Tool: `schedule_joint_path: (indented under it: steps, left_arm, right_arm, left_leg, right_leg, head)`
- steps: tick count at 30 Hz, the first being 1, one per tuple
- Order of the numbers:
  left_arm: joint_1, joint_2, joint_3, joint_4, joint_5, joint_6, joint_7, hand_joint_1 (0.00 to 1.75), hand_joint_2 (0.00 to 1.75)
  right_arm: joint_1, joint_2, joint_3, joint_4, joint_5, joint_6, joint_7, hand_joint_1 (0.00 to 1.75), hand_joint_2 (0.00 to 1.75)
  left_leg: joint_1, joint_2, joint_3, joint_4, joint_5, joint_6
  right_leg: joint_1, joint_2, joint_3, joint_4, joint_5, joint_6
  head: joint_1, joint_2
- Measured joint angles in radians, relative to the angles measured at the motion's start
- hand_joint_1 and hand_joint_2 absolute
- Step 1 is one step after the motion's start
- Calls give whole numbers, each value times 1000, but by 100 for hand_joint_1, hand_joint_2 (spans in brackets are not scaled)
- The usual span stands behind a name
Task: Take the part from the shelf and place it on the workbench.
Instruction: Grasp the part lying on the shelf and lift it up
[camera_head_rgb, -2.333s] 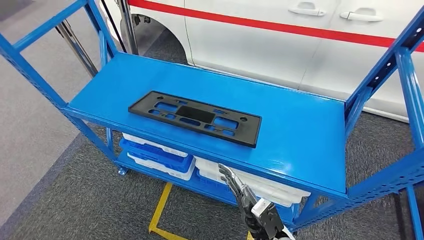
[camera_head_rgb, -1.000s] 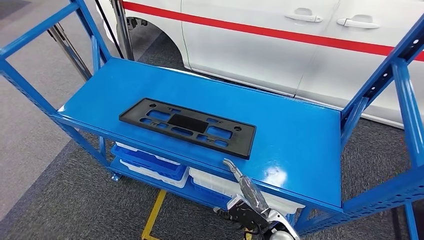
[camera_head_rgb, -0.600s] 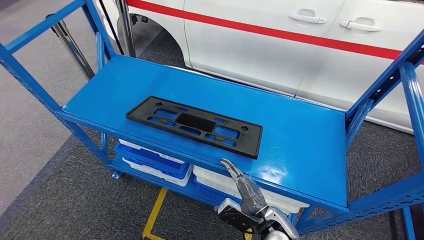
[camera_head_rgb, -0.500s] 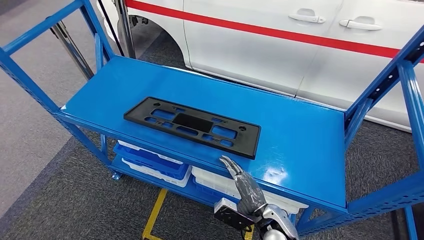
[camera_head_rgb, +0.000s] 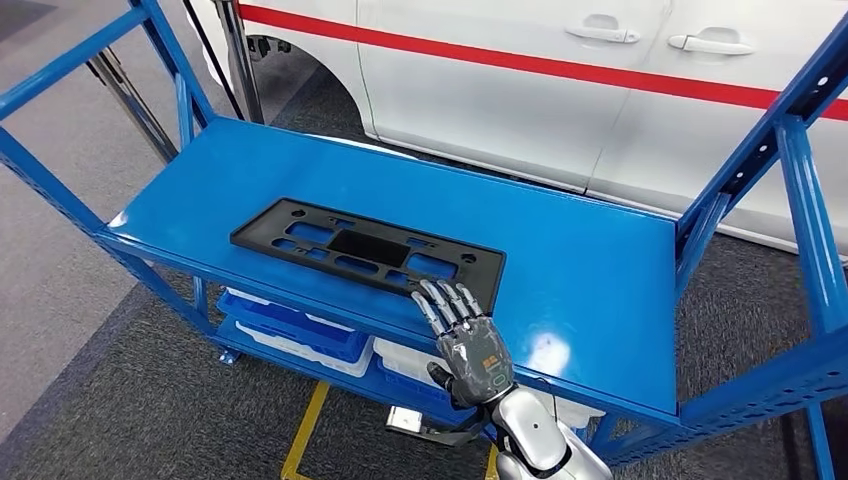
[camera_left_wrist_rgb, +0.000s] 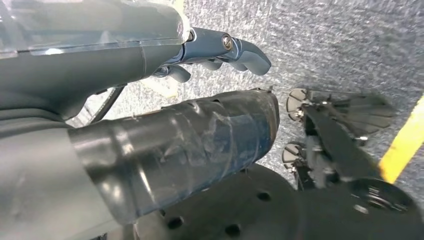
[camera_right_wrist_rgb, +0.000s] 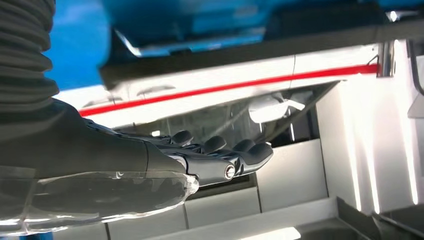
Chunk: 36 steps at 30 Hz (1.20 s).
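Observation:
The part is a flat black plastic plate (camera_head_rgb: 365, 252) with several cut-outs, lying on the top board of the blue shelf (camera_head_rgb: 590, 270), slightly left of its middle. My right hand (camera_head_rgb: 465, 340) is raised at the shelf's front edge, back up and fingers spread and straight. Its fingertips (camera_head_rgb: 440, 297) reach the plate's near edge close to its right corner, and it holds nothing. In the right wrist view the hand (camera_right_wrist_rgb: 200, 157) stretches out above the dark edge of the plate (camera_right_wrist_rgb: 240, 47). My left hand (camera_left_wrist_rgb: 215, 47) hangs over the carpet, holding nothing.
Blue uprights (camera_head_rgb: 800, 180) rise at both ends of the shelf. A white car with a red stripe (camera_head_rgb: 560, 70) stands close behind it. White and blue trays (camera_head_rgb: 300, 325) sit on the lower level. A yellow floor line (camera_head_rgb: 305, 435) runs below.
My right hand has moved across and a little down at the shelf's front edge, turned back-up with fingers spread, and reached the plate's near edge. The head camera has shifted slightly; the plate has not moved.

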Motion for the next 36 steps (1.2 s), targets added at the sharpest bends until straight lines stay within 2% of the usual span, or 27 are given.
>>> schedule_joint_path:
  steps: [2, 3, 5, 6, 8, 9, 10, 11, 13, 15, 16, 18, 20, 21, 23, 24, 25, 26, 27, 28, 30, 31, 34, 36]
  left_arm:
    - [-1, 1, -3, 0, -2, -2, 1, 0, 0]
    - [-2, 1, -5, 0, -3, -3, 1, 0, 0]
    - [-2, 1, -9, 0, -3, -4, 1, 0, 0]
    - [-2, 0, -11, 0, -3, -4, 1, 0, 0]
    - [-2, 1, -15, 0, -3, -4, 2, 0, 0]
    - [-2, 2, -16, 0, -4, -4, 2, 0, 0]
    - [-2, 2, -18, 0, -4, -5, 2, 0, 0]
    - [-2, 3, -19, 0, -4, -5, 2, 0, 0]
    - [-2, 3, -22, 0, -4, -9, 3, 0, 0]
    - [-3, 3, -24, 0, -4, -13, 3, 0, 0]
    - [-3, 3, -24, 0, -4, -15, 3, 0, 0]
    - [-4, 3, -24, 0, -4, -16, 3, 0, 0]
    - [-4, 5, -25, 0, -4, -17, 2, 0, 0]
    - [-4, 5, -25, 0, -4, -18, 2, 0, 0]
    - [-4, 6, -25, 0, -2, -22, 0, 0, 0]
    - [-4, 6, -25, 0, 0, -25, -1, 0, 0]
    - [-4, 7, -25, 0, 1, -28, -3, 0, 0]
    - [-4, 8, -25, 0, 2, -32, -5, 0, 0]
    - [-5, 9, -25, 0, 3, -35, -6, 0, 0]
    - [-5, 10, -25, 0, 3, -36, -6, 0, 0]
    - [-5, 14, -25, 0, 3, -38, -6, 0, 0]
    - [-6, 16, -25, 0, 3, -39, -6, 0, 0]
    - [-9, 19, -25, 0, 3, -40, -7, 0, 0]
    - [-10, 20, -26, 0, 4, -41, -7, 0, 0]
  right_arm:
    - [-13, 3, 1, 6, 5, -2, 3, 0, 175]
    - [-18, 5, 2, 9, 6, -1, 4, 0, 175]
    - [-29, 7, 3, 14, 9, 0, 5, 0, 175]
    - [-35, 8, 3, 17, 12, 1, 7, 0, 175]
    - [-45, 7, 3, 27, 23, 4, 17, 0, 175]
    - [-50, 7, 4, 33, 29, 7, 22, 0, 175]
    - [-54, 7, 4, 41, 36, 9, 27, 0, 175]
    - [-60, 7, 4, 48, 40, 12, 31, 0, 175]
    - [-79, 7, 4, 62, 53, 18, 40, 0, 175]
    - [-100, 7, 4, 78, 67, 20, 48, 0, 175]
    - [-108, 7, 4, 85, 71, 20, 50, 0, 175]
    - [-118, 7, 4, 95, 74, 21, 53, 0, 175]
    - [-127, 9, 4, 103, 77, 24, 55, 0, 175]
    - [-133, 10, 4, 108, 78, 28, 56, 0, 175]
    - [-147, 14, 5, 125, 82, 42, 58, 0, 175]
    - [-156, 16, 5, 137, 84, 51, 59, 0, 175]
    - [-166, 18, 6, 153, 87, 57, 61, 0, 175]
    - [-179, 20, 6, 168, 90, 62, 64, 0, 175]
    - [-193, 24, 6, 182, 93, 66, 66, 0, 175]
    - [-209, 28, 6, 194, 95, 69, 68, 0, 175]
    - [-240, 36, 6, 216, 96, 76, 69, 0, 175]
    - [-254, 38, 6, 226, 95, 80, 70, 0, 175]
    - [-285, 47, 6, 253, 84, 98, 69, 0, 175]
    - [-303, 51, 7, 271, 69, 113, 67, 0, 175]
  left_leg:
    - [-5, -2, 4, -18, -1, 5]
    - [-2, -2, 4, -21, 2, 10]
    - [3, 0, 10, -33, 7, 22]
    - [5, 1, 13, -38, 10, 27]
    - [4, 2, 13, -39, 10, 32]
    - [3, 2, 13, -38, 9, 33]
    - [3, 1, 13, -37, 8, 33]
    - [3, 0, 13, -34, 7, 33]
    - [3, -1, 14, -28, 3, 30]
    - [0, -2, 12, -21, -2, 22]
    - [-2, -2, 10, -20, -2, 17]
    - [-2, -2, 9, -22, -1, 7]
    - [1, -2, 1, 0, -19, -5]
    - [3, -2, -15, 36, -42, -11]
    - [5, -1, -71, 158, -104, -20]
    - [6, -1, -100, 217, -126, -23]
    - [7, -1, -117, 251, -130, -25]
    - [7, -1, -117, 249, -116, -25]
    - [7, 0, -98, 206, -83, -24]
    - [6, 0, -65, 135, -44, -21]
    - [3, -1, -8, 13, 1, -12]
    - [0, -1, 4, -16, 6, -7]
    - [0, -3, 5, -29, 9, 9]
    - [5, 0, 9, -39, 15, 22]
  right_leg:
    - [1, -1, -3, -1, 2, 9]
    - [1, -1, -3, -3, 1, 15]
    - [2, -2, -11, 22, -19, 24]
    - [2, -2, -28, 61, -44, 28]
    - [0, -1, -86, 184, -104, 32]
    - [-1, -1, -113, 237, -121, 33]
    - [-2, -1, -126, 262, -119, 34]
    - [-3, -2, -122, 248, -98, 34]
    - [-3, -2, -71, 132, -28, 29]
    - [0, -1, -25, 26, 10, 21]
    - [2, -1, -18, 6, 11, 18]
    - [3, 0, -17, 1, 13, 11]
    - [-1, -1, -14, -6, 18, -1]
    - [-3, -2, -13, -10, 20, -6]
    - [-3, -3, -14, -10, 21, -11]
    - [-3, -4, -15, -10, 21, -11]
    - [-2, -4, -15, -10, 21, -11]
    - [-2, -4, -14, -9, 20, -11]
    - [-2, -3, -13, -8, 20, -11]
    - [-2, -2, -12, -8, 19, -9]
    - [1, 0, -13, -6, 18, -4]
    - [2, 0, -14, -6, 19, 0]
    - [3, -1, -16, -6, 20, 15]
    - [3, -1, -33, 32, -8, 25]
  head:
    - [0, 0]
    - [0, 0]
    - [1, 0]
    - [1, 0]
    - [1, 0]
    - [1, 0]
    - [1, 0]
    - [1, 0]
    - [1, 0]
    - [1, 0]
    - [0, 0]
    - [0, 0]
    - [0, 0]
    - [0, 0]
    - [0, 0]
    - [0, 0]
    - [0, 0]
    - [0, 0]
    - [0, 0]
    - [0, 0]
    - [0, 0]
    - [0, 0]
    - [0, 0]
    - [0, 0]
